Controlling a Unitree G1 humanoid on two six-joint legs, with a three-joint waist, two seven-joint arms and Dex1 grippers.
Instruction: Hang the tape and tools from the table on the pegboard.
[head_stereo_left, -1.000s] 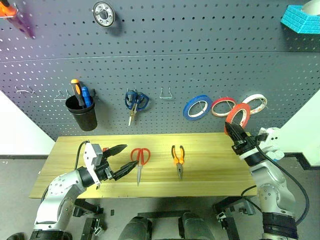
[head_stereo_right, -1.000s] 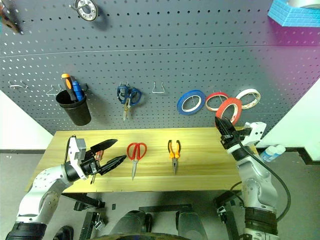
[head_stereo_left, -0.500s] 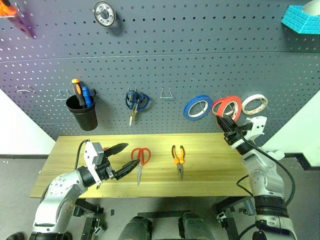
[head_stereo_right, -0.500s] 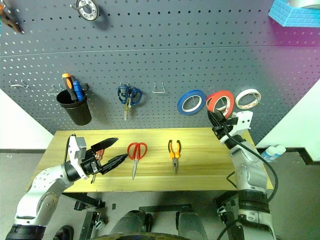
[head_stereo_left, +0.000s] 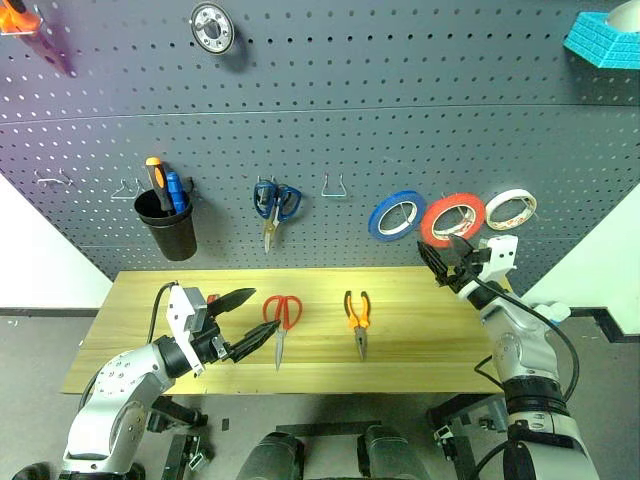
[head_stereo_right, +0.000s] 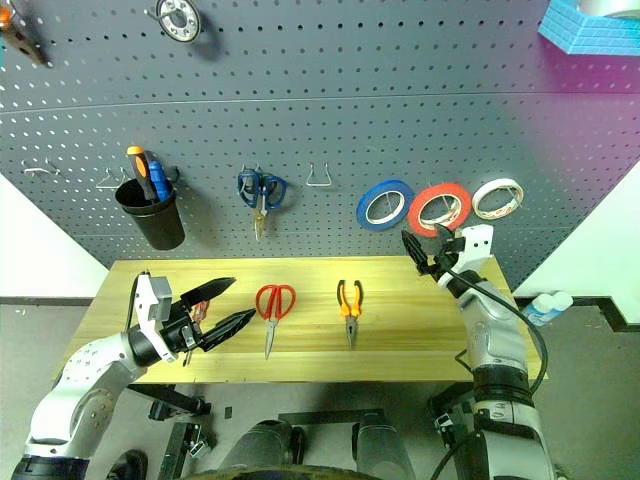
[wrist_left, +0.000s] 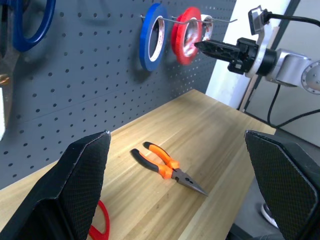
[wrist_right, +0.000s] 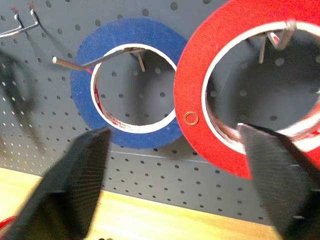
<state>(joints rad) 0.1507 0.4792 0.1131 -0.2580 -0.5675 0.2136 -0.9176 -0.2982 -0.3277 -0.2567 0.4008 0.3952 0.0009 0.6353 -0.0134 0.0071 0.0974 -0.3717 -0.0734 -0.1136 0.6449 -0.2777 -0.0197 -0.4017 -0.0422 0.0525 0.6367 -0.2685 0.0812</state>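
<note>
tape (head_stereo_left: 452, 218) hangs flat against pegboard (head_stereo_left: 400, 120); right end effector (head_stereo_left: 446, 262) open, empty.

silver-grey jointed arms, black cables, white wrist blocks, black textured end effector (head_stereo_left: 243, 319) fingers.

You see the red-orange tape (head_stereo_left: 452, 218) hanging on the pegboard (head_stereo_left: 330, 110) just beyond the right gripper's (head_stereo_left: 441, 258) spread fingers; red-handled scissors (head_stereo_left: 281, 316), pliers (head_stereo_left: 356, 317) lie flat on the table (head_stereo_left: 420, 330) past the left gripper's (head_stereo_left: 245, 322) fingertips.

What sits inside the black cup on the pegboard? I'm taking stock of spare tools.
Inside the black cup, two screwdrivers stand upright: one orange-handled, one blue-handled. Their shafts and tips are hidden by the cup wall.
</note>
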